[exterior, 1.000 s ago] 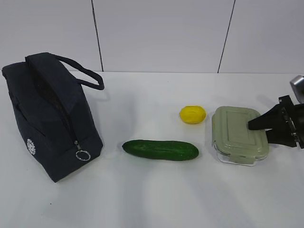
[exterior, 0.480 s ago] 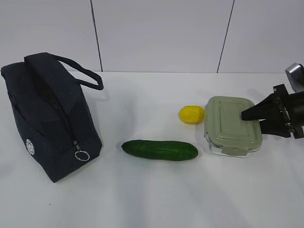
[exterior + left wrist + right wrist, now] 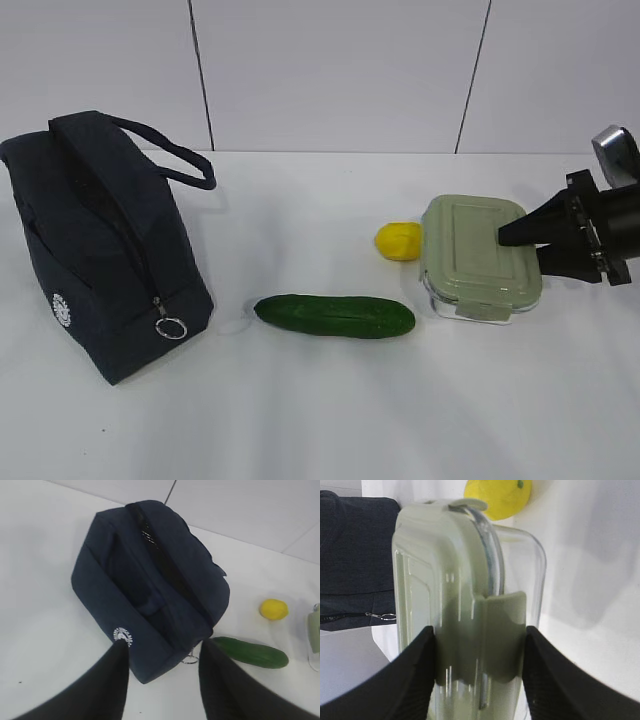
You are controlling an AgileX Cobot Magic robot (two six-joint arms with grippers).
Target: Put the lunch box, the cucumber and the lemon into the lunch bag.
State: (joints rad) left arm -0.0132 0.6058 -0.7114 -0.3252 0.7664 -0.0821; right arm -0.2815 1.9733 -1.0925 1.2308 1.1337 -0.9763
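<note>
Sage-green lunch box (image 3: 465, 625) between right claw's (image 3: 479, 675) fingers (image 3: 415, 680)

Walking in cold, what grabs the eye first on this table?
Probably the right pincer clamped on the sage-lidded lunch box, lifted at a tilt at the right. Beside it are a yellow lemon and a cucumber; the navy lunch bag looms at the left.

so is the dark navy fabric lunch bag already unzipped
Yes, the dark navy fabric lunch bag shows its zipper open, with the metal ring pull hanging low at the front end.
</note>
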